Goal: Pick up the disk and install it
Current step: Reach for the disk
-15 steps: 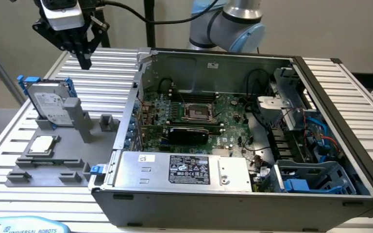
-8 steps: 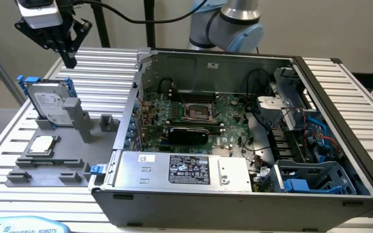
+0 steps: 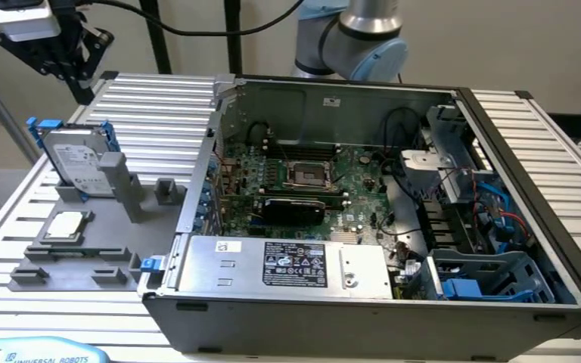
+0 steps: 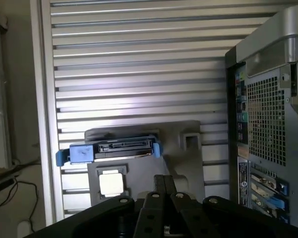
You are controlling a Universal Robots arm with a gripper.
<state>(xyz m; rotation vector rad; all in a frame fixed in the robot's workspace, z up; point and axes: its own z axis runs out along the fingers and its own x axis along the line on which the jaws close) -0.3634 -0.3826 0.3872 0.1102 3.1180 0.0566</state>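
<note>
Gripper (image 3: 76,79), shut narrow and empty, hangs at twelve o'clock of the disk (image 3: 73,162), which stands on edge in a grey stand (image 3: 99,253), nine o'clock of the computer case (image 3: 371,329).

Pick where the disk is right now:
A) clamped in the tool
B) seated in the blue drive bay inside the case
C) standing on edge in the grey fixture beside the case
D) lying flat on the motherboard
C: the disk stands on edge in the grey fixture, to the exterior view's left of the open case, and the tool hangs clear of it.
</note>
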